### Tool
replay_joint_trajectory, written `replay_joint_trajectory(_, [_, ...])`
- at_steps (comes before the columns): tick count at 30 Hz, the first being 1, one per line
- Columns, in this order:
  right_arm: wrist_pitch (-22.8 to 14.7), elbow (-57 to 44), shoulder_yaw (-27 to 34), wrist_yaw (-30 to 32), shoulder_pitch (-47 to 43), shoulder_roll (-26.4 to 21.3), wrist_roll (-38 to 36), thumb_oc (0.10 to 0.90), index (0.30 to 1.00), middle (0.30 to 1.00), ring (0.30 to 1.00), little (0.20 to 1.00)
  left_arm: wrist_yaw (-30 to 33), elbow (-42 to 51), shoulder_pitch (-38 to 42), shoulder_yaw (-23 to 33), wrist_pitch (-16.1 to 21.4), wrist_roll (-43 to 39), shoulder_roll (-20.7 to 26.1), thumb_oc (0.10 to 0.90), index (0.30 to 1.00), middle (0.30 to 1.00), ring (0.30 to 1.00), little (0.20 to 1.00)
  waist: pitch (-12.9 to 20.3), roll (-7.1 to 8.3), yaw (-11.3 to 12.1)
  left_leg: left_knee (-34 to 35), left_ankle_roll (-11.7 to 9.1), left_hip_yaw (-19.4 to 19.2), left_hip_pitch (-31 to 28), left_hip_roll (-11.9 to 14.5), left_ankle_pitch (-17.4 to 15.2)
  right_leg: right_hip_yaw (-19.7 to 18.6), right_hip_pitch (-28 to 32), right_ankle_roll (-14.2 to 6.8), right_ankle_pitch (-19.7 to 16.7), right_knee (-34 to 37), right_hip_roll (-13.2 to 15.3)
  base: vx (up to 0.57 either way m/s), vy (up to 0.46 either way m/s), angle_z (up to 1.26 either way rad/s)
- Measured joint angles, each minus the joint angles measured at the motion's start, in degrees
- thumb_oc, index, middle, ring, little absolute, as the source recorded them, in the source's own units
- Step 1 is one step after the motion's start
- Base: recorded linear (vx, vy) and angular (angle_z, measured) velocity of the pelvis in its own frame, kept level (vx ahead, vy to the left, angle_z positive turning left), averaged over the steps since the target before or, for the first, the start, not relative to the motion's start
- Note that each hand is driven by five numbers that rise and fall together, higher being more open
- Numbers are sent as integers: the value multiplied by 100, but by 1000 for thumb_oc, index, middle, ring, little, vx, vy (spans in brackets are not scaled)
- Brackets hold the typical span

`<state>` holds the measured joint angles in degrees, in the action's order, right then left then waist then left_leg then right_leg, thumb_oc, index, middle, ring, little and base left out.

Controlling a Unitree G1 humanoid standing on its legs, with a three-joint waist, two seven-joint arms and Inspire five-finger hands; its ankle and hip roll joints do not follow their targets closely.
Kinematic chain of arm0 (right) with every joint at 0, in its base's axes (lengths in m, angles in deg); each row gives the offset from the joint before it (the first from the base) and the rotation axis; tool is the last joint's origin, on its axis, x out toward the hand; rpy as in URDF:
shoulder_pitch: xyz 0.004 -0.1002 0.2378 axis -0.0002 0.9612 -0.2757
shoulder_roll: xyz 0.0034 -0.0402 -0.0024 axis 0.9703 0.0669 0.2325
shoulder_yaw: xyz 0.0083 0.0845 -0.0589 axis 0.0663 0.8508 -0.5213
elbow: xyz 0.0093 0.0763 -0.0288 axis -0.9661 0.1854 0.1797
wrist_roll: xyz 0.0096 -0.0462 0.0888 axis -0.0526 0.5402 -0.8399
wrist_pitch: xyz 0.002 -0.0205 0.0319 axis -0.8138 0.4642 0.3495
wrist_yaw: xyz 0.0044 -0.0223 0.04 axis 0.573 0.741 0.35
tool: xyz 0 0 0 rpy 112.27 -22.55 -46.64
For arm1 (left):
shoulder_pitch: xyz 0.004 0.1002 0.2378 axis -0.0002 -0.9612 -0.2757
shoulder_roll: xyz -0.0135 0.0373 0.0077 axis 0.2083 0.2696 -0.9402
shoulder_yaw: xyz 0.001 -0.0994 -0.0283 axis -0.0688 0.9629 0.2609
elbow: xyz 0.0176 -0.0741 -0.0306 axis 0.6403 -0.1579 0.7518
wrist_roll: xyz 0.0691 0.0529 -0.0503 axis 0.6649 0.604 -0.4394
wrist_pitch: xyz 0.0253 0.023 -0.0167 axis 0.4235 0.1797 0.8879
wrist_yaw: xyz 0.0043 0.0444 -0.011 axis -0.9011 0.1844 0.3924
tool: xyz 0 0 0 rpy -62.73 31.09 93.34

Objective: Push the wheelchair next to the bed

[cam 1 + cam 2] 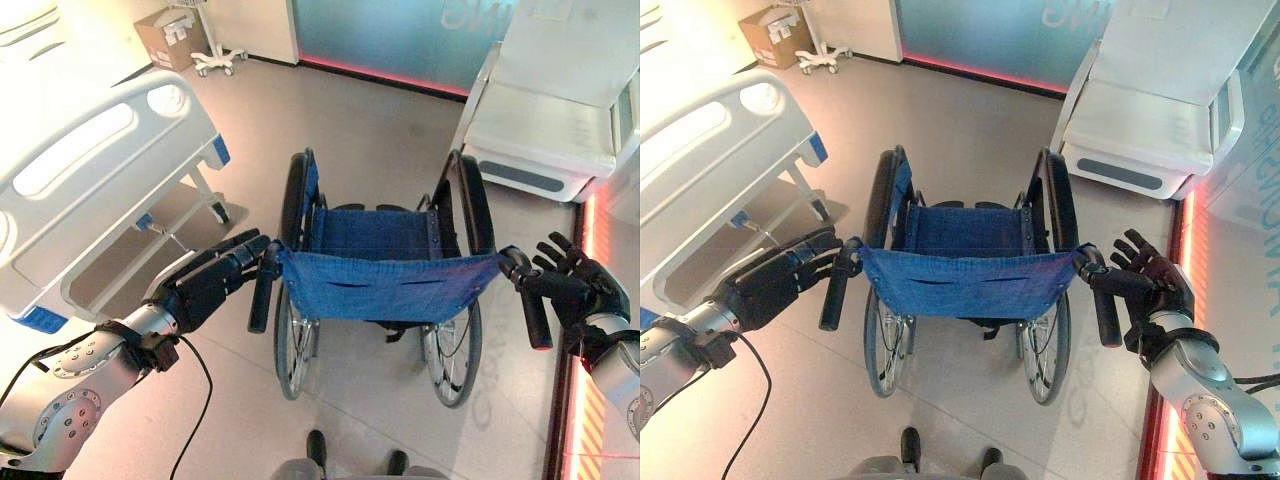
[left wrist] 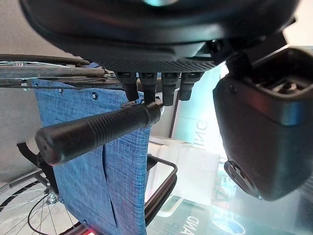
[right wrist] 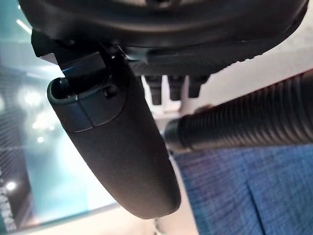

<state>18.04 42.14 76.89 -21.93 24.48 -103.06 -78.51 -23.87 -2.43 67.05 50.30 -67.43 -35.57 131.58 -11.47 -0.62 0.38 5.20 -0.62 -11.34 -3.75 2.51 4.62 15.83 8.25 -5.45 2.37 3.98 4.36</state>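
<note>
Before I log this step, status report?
Left hand, right hand open at the push handles. Wheelchair faces away, bed ahead-left.

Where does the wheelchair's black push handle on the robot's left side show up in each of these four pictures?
Left eye view: the left push handle sits left of centre, beside the left robot hand.
Right eye view: the same handle, left of centre.
Left wrist view: the ribbed grip crosses the middle, just past the fingers.
Right wrist view: a ribbed grip shows there, apparently the right-side one.
Shared landmark: the blue backrest.
</note>
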Motion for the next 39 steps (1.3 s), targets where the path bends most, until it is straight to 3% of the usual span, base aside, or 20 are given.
replay_joint_trajectory(9, [33,-194,245,0,276,-407,-109,800,900,900,900,900,-423,253,-397,393,0,551,487,800,900,900,900,900,1,8,23,0,0,-7,-6,3,0,5,3,-2,-1,1,1,0,0,0])
replay_joint_trajectory(20, [706,-314,356,-175,744,-786,576,800,900,900,900,900,-504,398,-995,1365,166,932,829,800,900,900,900,900,5,4,57,0,0,8,-3,0,0,29,18,-6,-3,2,5,0,0,0])
replay_joint_trajectory(30, [971,-414,511,-326,764,-1048,558,800,900,900,900,900,-842,403,-1193,1378,133,951,854,800,900,900,900,900,6,2,68,0,1,23,9,-2,1,52,21,-6,-3,3,5,0,0,0])
replay_joint_trajectory(39, [983,-378,184,-326,775,-1059,558,800,900,900,900,900,-831,443,-1190,812,-14,353,1116,800,900,900,900,900,8,-2,63,-1,1,25,6,-4,2,53,24,-6,-3,2,6,0,0,0])
